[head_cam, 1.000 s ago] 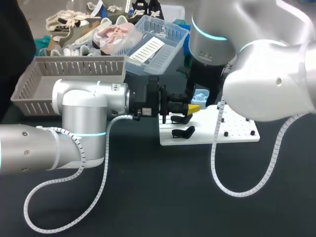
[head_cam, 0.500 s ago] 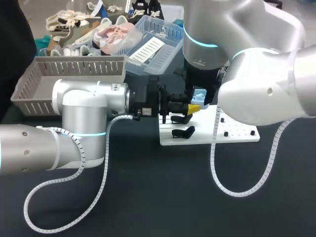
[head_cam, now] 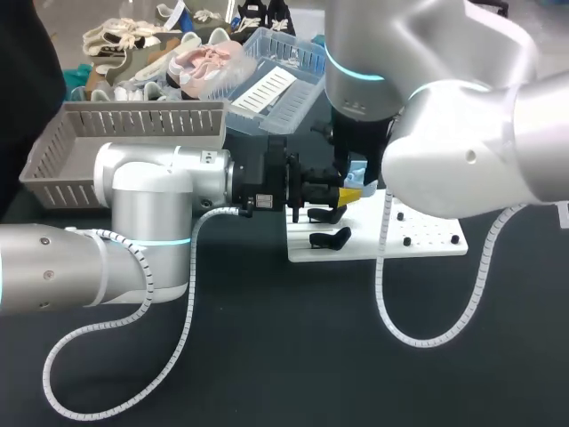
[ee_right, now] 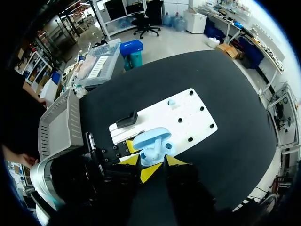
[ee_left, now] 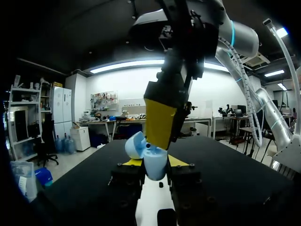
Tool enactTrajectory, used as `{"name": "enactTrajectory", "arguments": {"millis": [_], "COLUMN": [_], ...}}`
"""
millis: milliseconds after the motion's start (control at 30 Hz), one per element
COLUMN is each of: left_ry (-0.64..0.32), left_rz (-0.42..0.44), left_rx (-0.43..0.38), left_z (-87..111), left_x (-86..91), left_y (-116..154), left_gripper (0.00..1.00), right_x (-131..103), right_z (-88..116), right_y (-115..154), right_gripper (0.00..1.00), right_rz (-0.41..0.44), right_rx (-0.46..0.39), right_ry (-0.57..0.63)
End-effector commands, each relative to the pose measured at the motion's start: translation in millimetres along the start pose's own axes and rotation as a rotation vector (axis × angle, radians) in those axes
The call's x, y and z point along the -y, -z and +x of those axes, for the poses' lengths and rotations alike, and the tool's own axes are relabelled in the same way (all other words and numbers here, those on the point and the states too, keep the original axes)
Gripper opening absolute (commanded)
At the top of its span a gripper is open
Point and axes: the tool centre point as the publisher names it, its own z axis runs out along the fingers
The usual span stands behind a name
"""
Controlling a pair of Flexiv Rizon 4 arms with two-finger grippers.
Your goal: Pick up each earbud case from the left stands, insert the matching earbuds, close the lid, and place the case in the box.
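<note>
The left gripper [ee_left: 155, 165] is clamping the light blue earbud case [ee_right: 151, 141] from two sides, its yellow tips pressing on the lower shell. It is holding the case over the left end of the white board [ee_right: 194, 123]. The case's lid is standing open. The right gripper [ee_right: 162, 165] is at the case from above, over the same end of the board, but I cannot tell whether it is gripping it.

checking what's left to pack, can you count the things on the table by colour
light blue: 2, open case, small piece on board
black pieces: 2
white board: 1
grey basket: 1
total: 6
</note>
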Motion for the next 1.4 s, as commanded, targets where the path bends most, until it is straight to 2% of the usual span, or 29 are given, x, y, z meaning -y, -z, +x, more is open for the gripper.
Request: {"name": "enactTrajectory", "arguments": {"millis": [33, 233, 400, 533, 667, 767, 867, 900, 1167, 1400], "left_ry": [-0.001, -0.001, -0.001, -0.001, -0.001, -0.001, -0.001, -0.001, -0.001, -0.001], "left_rz": [-0.001, -0.001, -0.001, -0.001, -0.001, -0.001, -0.001, -0.001, -0.001, -0.001], "left_rx": [0.002, 0.002, 0.002, 0.002, 0.002, 0.002, 0.002, 0.002, 0.002, 0.002], "left_z": [0.6, 0.6, 0.6, 0.6, 0.6, 0.6, 0.6, 0.6, 0.6, 0.6], "left_x": [-0.1, -0.1, -0.1, -0.1, -0.1, -0.1, -0.1, -0.1, -0.1, -0.1], "left_y": [0, 0, 0, 0, 0, 0, 0, 0, 0, 0], "left_gripper": [0.0, 0.0, 0.0, 0.0, 0.0, 0.0, 0.0, 0.0, 0.0, 0.0], "right_x": [-3, -2, -1, -1, -1, -1, -1, -1, 1, 2], "right_z": [-3, -3, -3, -3, -4, -4, -4, -4, -2, 2], "right_y": [-1, -2, -3, -4, -5, -6, -7, -7, -5, 12], "right_gripper": [0.25, 0.29, 0.26, 0.19, 0.22, 0.2, 0.15, 0.0, 0.0, 0.0], "right_rz": [0.007, 0.019, 0.025, 0.032, 0.037, 0.04, 0.041, 0.041, 0.041, 0.025], "right_rx": [-0.007, -0.01, -0.014, -0.016, -0.019, -0.021, -0.023, -0.024, -0.026, -0.031], "right_ry": [0.0, -0.003, -0.005, -0.004, -0.005, -0.005, -0.005, -0.005, -0.003, -0.007]}}
